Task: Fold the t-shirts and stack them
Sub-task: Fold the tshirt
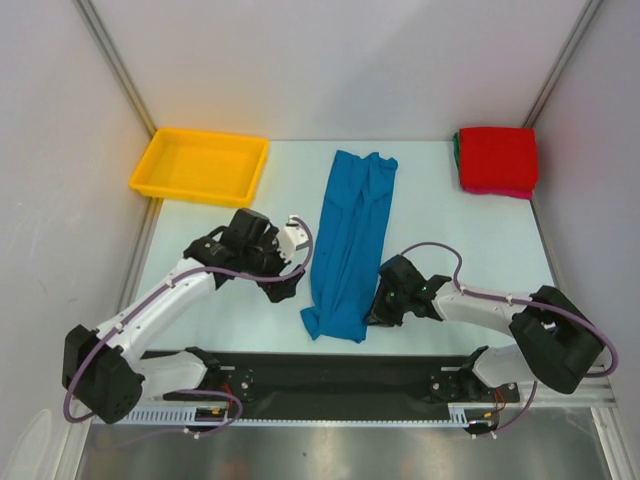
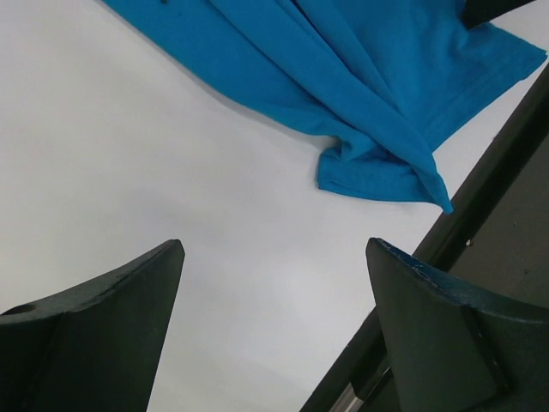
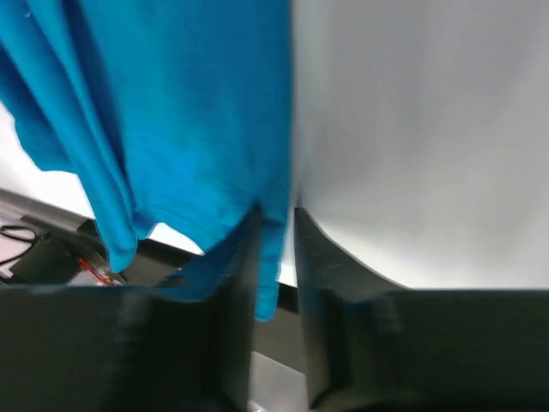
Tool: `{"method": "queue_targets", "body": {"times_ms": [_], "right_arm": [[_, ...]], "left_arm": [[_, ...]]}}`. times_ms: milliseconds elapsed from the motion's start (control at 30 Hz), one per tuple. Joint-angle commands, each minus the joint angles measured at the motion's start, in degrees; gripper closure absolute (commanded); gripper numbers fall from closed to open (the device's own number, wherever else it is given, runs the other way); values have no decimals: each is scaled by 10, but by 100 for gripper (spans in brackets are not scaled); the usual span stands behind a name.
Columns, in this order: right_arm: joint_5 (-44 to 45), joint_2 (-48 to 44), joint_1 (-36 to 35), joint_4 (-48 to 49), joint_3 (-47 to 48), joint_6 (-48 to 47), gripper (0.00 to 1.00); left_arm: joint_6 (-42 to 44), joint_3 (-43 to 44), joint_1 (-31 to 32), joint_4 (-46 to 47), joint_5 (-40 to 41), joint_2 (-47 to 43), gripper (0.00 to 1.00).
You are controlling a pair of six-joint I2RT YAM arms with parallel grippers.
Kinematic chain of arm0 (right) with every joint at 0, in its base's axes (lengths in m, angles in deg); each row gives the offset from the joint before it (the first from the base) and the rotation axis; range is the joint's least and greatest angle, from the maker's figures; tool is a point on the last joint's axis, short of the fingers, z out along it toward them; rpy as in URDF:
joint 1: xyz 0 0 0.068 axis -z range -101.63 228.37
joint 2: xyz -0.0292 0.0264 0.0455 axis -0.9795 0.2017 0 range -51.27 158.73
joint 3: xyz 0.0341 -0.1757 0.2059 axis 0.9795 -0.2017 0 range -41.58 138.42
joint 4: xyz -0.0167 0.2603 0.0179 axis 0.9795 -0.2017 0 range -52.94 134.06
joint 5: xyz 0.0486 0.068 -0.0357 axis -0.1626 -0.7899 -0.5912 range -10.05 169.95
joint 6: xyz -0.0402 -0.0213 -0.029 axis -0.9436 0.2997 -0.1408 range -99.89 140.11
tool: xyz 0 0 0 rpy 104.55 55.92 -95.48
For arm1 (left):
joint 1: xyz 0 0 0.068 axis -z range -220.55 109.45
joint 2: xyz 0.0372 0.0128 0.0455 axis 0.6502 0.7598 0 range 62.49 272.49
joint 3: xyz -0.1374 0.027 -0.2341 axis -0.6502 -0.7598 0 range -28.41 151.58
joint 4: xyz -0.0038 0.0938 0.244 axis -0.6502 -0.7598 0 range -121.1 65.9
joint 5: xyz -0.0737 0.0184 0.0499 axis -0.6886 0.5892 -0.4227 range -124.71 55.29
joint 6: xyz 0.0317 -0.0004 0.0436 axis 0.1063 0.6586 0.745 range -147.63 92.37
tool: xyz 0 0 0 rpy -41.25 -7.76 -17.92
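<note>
The bright blue t-shirt point(image 1: 348, 240) lies folded into a long strip down the middle of the table. My right gripper point(image 1: 377, 310) is at its near right corner, shut on the hem of the blue t-shirt point(image 3: 197, 112), which hangs between the fingers point(image 3: 244, 257). My left gripper point(image 1: 283, 290) is open and empty, just left of the shirt's near end; the blue t-shirt point(image 2: 360, 77) shows beyond its fingertips point(image 2: 163, 266). A folded red t-shirt point(image 1: 497, 157) tops a stack at the far right, with green and pink edges under it.
A yellow plastic tray point(image 1: 200, 166) stands at the far left. A black strip point(image 1: 340, 375) runs along the table's near edge, below both grippers. Walls close in at left, right and back.
</note>
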Motion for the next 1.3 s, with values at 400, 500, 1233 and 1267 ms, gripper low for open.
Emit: {"method": "queue_targets", "body": {"times_ms": [400,500,1233,1267], "right_arm": [[-2,-118,92,-62,-104,-45,100],[-9,-129,106,-80,-99,-75,100],[75,-134,97,-233,81,-165,42],[68,-140,95,-218,83,-159,41]], "left_arm": [[-113,-8,111,114,-29,122,23],[-130,-20,120,129,-55,161,21],[5,-113,168,198,9,132,27],[-4,-96,165,185,-2,165,31]]}}
